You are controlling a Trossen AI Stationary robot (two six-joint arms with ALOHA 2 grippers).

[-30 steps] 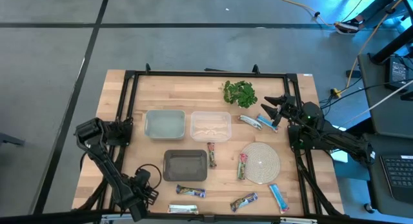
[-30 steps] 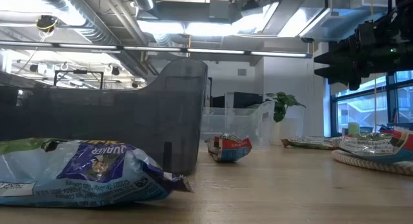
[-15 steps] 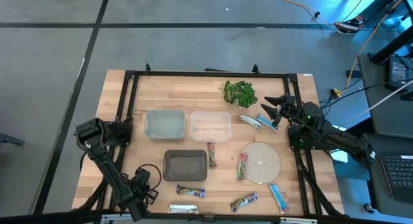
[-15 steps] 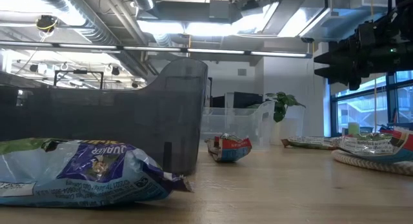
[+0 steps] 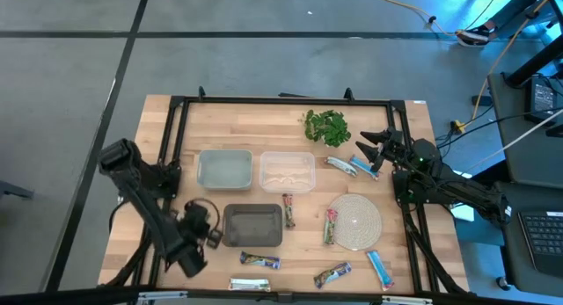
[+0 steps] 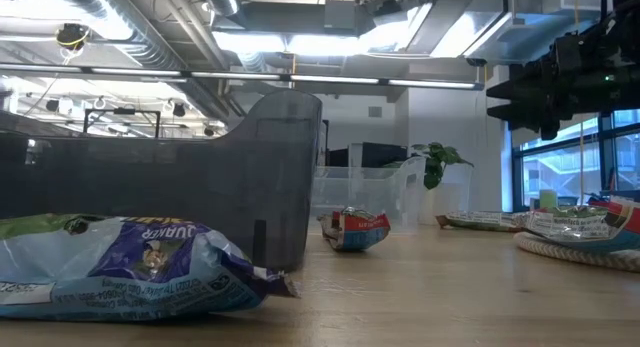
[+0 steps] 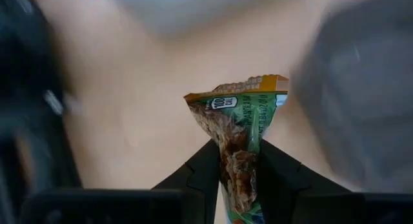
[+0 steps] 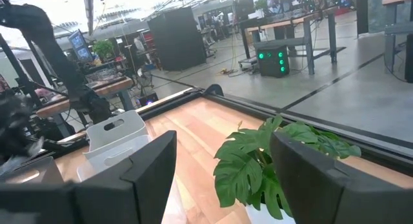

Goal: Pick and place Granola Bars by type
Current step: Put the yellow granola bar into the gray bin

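My left gripper (image 5: 209,233) hangs just left of the dark grey tray (image 5: 252,224), shut on a green-and-yellow granola bar (image 7: 235,121); in the high view the gripper hides that bar. Other bars lie flat on the table: a blue one (image 5: 260,261) and a silver-yellow one (image 5: 250,285) near the front edge, a red-and-green one (image 5: 288,210) beside the dark tray, and several more to the right. My right gripper (image 5: 374,148) waits open at the far right, level, above a blue bar (image 5: 363,167). My left gripper pinches the bar's near end (image 7: 237,161) between its two fingers, one on each long side edge of the wrapper. The fingers slant steeply down from above and lie along the bar. The bar sticks out past the fingertips, its crimped yellow end (image 7: 255,85) farthest from them.
A pale green tray (image 5: 224,170) and a clear tray (image 5: 287,171) stand behind the dark one. A round woven mat (image 5: 356,221) lies to the right, with a bar (image 5: 331,226) on its left rim. A green leafy bunch (image 5: 327,127) sits at the back. A black frame (image 5: 176,129) borders the table.
My left gripper has risen from the table's near left corner and gone toward the far edge and the dark grey tray, tipping as it went; most of the move came in the last half second.
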